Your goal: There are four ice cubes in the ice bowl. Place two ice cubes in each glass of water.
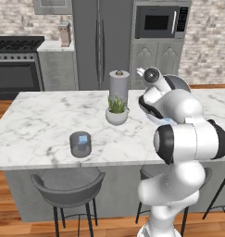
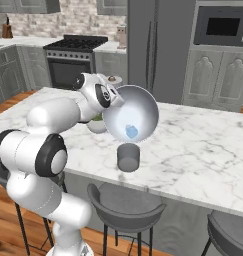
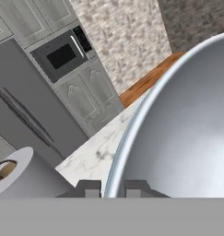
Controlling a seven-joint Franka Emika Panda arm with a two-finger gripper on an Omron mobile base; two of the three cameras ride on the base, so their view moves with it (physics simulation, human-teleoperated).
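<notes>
A marble-topped table stands on a wooden floor, with grey stools tucked beneath. Behind it are a brick wall, steel fridge, built-in microwave and black stove.

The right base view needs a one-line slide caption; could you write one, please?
Gripper tips the ice bowl above a glass of water, two ice cubes inside.
</notes>
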